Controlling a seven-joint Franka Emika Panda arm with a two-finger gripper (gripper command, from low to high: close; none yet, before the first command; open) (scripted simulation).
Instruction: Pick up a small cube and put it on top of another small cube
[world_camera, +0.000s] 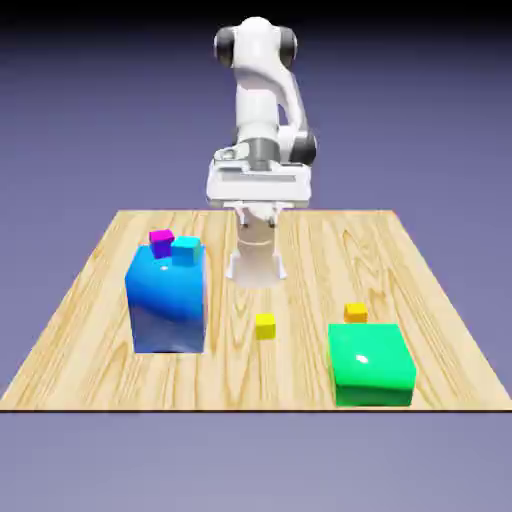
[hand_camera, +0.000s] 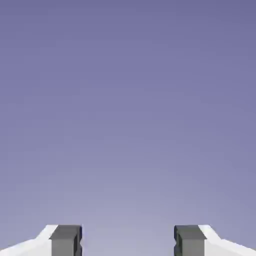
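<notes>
tiny orange-yellow cube (world_camera: 356, 312), matte, flat on table (world_camera: 300, 240), at 12 o'clock of green block (world_camera: 371, 364), gripper (hand_camera: 128, 242) fingers apart, empty

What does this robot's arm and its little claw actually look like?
The arm is glossy white with rounded segments and dark grey bands at the joints. Its gripper is a wide white bar carrying two small square dark grey fingertips. No cables or markings show.

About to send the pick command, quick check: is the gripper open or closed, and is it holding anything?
Gripper: open and empty, only the plain backdrop shows between its fingers.
</notes>
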